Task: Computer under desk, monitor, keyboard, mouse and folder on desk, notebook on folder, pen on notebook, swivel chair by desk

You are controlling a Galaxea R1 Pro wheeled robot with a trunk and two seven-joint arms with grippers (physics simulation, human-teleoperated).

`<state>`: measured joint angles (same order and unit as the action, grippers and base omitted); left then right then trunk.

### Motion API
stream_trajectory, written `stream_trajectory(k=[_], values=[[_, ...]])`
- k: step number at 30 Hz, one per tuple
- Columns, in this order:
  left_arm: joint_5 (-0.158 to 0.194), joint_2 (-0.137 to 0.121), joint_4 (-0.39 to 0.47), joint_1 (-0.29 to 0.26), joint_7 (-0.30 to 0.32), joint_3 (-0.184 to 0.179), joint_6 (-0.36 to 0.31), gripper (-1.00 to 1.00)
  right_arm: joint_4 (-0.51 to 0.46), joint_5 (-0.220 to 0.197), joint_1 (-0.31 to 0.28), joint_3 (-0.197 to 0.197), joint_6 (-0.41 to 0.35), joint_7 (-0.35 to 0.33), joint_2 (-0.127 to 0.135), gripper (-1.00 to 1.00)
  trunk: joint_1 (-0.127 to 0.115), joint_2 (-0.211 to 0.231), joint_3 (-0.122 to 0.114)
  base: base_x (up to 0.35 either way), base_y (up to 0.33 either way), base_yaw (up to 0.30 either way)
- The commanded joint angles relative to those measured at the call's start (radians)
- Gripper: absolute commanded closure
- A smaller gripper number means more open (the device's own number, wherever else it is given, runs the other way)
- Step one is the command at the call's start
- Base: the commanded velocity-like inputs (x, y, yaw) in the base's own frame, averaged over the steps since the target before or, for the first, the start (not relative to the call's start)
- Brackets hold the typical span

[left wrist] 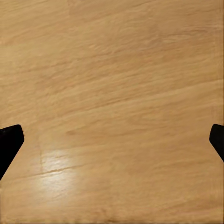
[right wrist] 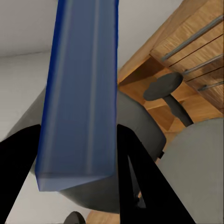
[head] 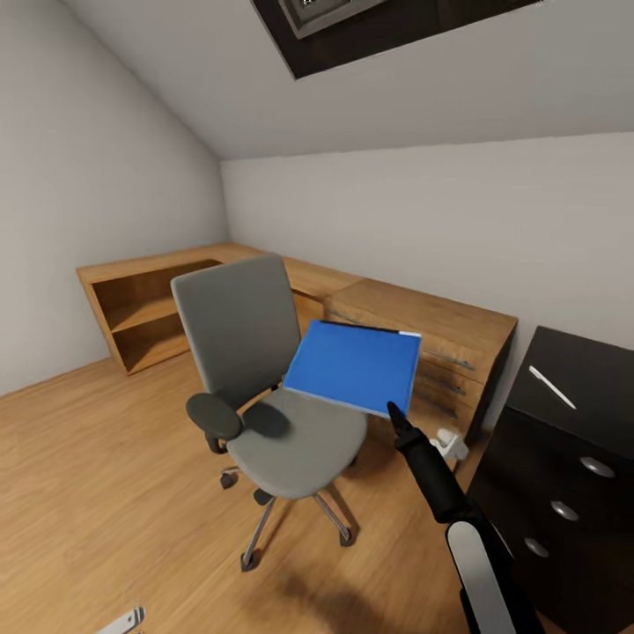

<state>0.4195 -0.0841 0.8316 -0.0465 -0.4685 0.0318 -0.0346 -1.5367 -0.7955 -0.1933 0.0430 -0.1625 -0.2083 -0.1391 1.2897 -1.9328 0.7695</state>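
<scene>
The right gripper (head: 394,410) is clamped on the near edge of the blue folder (head: 354,365), holding it raised and tilted above the chair (head: 295,436) seat — clear to carry to the desk (head: 414,313). The left gripper (left wrist: 112,140) hangs spread wide over bare floor (left wrist: 112,70). The chair stands between robot and desk — a black cabinet (head: 572,423) with a pen (head: 552,387) crowds the right.

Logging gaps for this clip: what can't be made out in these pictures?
- Right end effector, head view: one fingertip hidden under the blue folder, so its contact there is unseen.
- Folder's far end, right wrist view: cut by the frame edge.
- Left end effector, left wrist view: fingers cut by both edges.
- Black cabinet, head view: cut by the frame edge.
</scene>
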Motion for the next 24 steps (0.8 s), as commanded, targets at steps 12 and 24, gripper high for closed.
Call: stream_trajectory(k=[12,24], values=[[0.005,-0.001,-0.063,-0.001,-0.002,-0.001,-0.001,-1.00,-0.032,-0.066,0.003,0.009,0.150,0.088,-0.032,1.00,-0.046,0.084,-0.037,0.000,0.000,0.000],[0.005,-0.001,-0.063,-0.001,-0.002,-0.002,-0.001,-1.00,-0.033,-0.126,0.003,0.012,0.153,0.086,-0.018,1.00,-0.092,0.168,-0.074,0.000,0.000,0.000]])
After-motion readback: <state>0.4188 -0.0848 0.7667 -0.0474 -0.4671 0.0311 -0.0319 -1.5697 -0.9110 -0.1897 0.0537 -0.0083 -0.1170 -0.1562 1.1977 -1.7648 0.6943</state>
